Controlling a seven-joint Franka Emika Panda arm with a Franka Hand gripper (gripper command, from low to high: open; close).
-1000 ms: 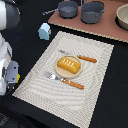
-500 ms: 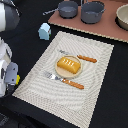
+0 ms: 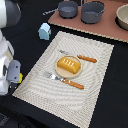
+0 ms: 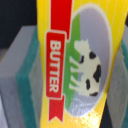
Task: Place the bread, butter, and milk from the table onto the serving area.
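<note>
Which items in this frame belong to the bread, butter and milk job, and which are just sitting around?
Job items: bread on the plate, milk off the placemat, butter held between the gripper fingers.

Bystanders: two grey pots on the board, fork, knife.

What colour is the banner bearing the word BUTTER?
Red, on the yellow butter pack; wrist view.
</note>
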